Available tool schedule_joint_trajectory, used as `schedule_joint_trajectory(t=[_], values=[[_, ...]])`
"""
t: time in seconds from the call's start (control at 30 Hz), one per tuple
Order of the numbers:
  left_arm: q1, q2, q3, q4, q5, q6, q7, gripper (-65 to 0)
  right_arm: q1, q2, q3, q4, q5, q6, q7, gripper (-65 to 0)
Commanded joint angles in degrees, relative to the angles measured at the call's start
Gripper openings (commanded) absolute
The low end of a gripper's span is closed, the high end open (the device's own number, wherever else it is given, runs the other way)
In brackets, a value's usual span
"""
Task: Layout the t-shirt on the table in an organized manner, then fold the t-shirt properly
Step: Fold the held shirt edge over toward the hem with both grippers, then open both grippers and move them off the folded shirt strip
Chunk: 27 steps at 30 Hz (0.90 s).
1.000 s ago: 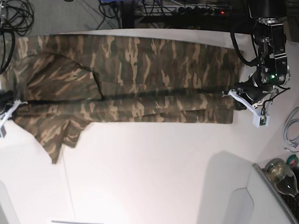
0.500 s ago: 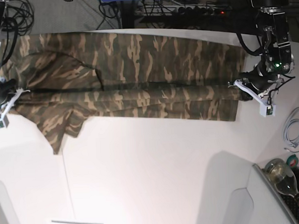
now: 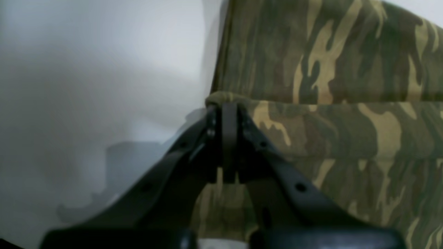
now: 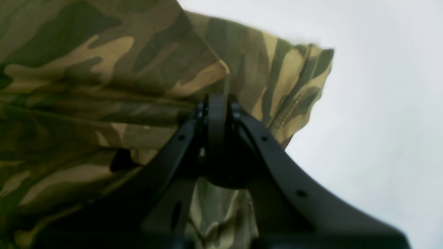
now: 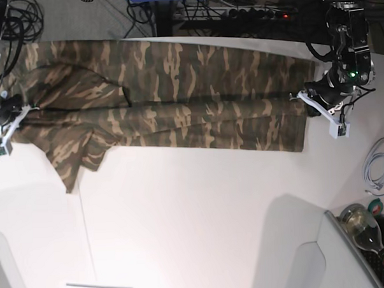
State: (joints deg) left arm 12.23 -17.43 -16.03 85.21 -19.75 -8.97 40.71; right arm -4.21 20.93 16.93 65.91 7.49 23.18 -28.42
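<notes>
Basically no bins or boxes on the desk (image 5: 201,207); the only vessel is a glass bottle (image 5: 364,229) lying at the near right corner off the desk edge, contents cannot be told. The t-shirt (image 5: 177,100) lies along the far part of the desk, long axis running left-right across the base view, folded lengthwise so a doubled band sits along its near side. One sleeve (image 5: 78,158) hangs out toward the near side at the view's left end; the straight hem edge is at the view's right end. The left tool (image 3: 223,107) is clamped narrow on the rolled fold edge of the cloth at the right end in the base view, white desk showing just beside it. The right tool (image 4: 216,103) is pinched tight on bunched cloth at the view's left end, a flap with a stitched seam sticking out past it. A coiled white cable (image 5: 379,168) lies on the desk's right side, well apart from the shirt.
</notes>
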Motion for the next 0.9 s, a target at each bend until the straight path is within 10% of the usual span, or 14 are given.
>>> schedule_joint_trajectory(t=[0.0, 0.63, 0.87], values=[[-0.14, -0.90, -0.36, 0.37, 0.63, 0.66, -0.93, -65.0, 0.73, 1.36, 0.70, 0.60, -0.41, -0.54, 0.51, -65.0], [-0.23, 1.04, -0.54, -2.79, 0.80, 0.66, -1.02, -65.0, 1.00, -3.04, 6.24, 0.60, -0.41, -0.54, 0.51, -60.3], [-0.32, 0.68, -1.15, -2.53, 0.71, 0.66, -1.02, -27.0, 0.65, -3.74, 12.30, 0.95, -0.23, -0.45, 0.51, -32.6]])
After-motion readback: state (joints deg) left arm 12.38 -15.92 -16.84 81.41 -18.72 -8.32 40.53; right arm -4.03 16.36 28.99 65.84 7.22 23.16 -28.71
